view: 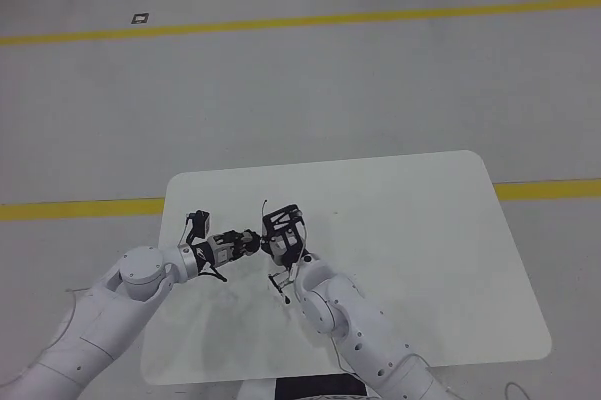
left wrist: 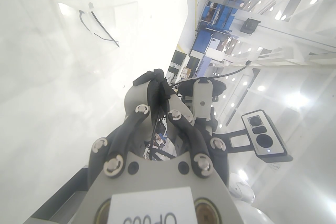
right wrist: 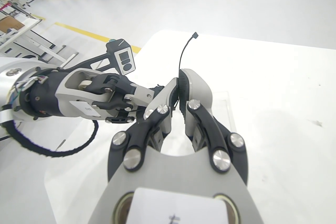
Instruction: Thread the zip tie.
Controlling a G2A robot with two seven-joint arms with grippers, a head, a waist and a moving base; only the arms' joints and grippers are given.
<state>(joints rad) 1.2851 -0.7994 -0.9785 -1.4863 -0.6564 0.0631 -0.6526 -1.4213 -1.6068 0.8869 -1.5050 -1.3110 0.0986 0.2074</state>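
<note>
Zip tie gripped, not yet threaded.
My right hand [right wrist: 179, 86] pinches the zip tie [right wrist: 183, 51], head end sticking up free above the surface [view: 430, 250]. My left hand [left wrist: 157, 86] is pressed together on a thin black strip, probably its tail. No loop yet.

Over the left half of the table [view: 430, 220], the left gripper [view: 250, 241] points in from the left and the right gripper [view: 270, 236] from the robot's side, their tips just beside each other. The zip tie [right wrist: 183, 51] is pinched between the right gripper's fingers, its head end standing out beyond them, away from the robot, and its other end seems to run between the left gripper's closed fingers. Beneath the grippers, loose ties [left wrist: 101, 29] lie on a flat tray [right wrist: 223, 100] set on the table.
</note>
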